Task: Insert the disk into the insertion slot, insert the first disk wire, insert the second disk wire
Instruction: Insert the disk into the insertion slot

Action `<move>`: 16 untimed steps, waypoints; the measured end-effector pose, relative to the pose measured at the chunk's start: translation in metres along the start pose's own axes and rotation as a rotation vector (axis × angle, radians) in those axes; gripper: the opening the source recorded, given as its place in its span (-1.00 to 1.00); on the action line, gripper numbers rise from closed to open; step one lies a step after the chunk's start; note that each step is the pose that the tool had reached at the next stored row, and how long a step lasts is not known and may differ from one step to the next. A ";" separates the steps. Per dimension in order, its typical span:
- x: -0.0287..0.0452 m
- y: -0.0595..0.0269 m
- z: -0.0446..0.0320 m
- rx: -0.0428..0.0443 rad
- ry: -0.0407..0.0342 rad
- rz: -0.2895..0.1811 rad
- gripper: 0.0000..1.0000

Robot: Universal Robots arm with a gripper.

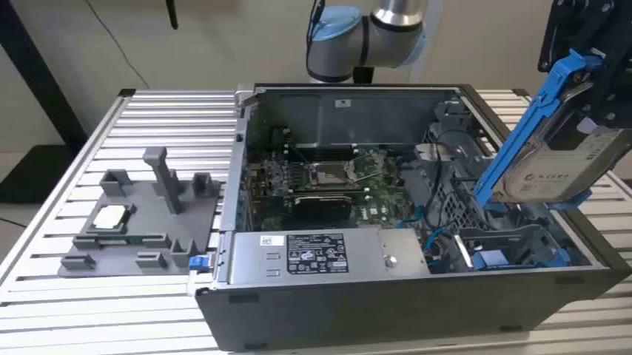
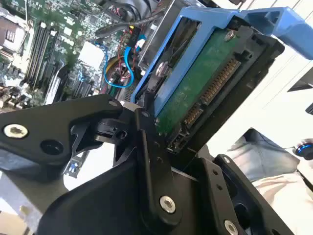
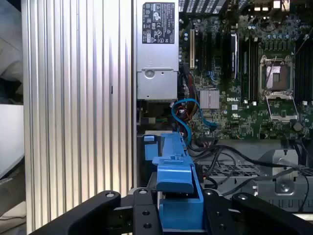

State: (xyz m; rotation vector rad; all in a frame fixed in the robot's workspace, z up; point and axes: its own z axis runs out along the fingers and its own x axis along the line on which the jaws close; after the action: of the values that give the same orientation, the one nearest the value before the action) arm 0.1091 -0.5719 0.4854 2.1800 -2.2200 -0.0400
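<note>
Gripper [image 2: 168,142] clamps disk [image 2: 195,88], green underside in the second wrist view.

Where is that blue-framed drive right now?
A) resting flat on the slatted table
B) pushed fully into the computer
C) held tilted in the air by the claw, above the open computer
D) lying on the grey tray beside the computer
C: in the exterior view the disk hangs tilted above the open computer case, and the first wrist view shows the claw clamped on it.
</note>
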 end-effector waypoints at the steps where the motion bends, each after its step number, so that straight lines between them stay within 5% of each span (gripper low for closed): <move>1: 0.0000 0.0000 0.0000 0.0000 0.0000 0.000 -0.34; 16: 0.0010 -0.0057 -0.0002 -0.0028 -0.0023 0.000 -0.34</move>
State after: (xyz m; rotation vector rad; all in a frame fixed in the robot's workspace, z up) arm 0.1148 -0.5731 0.4853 2.1798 -2.2197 -0.0456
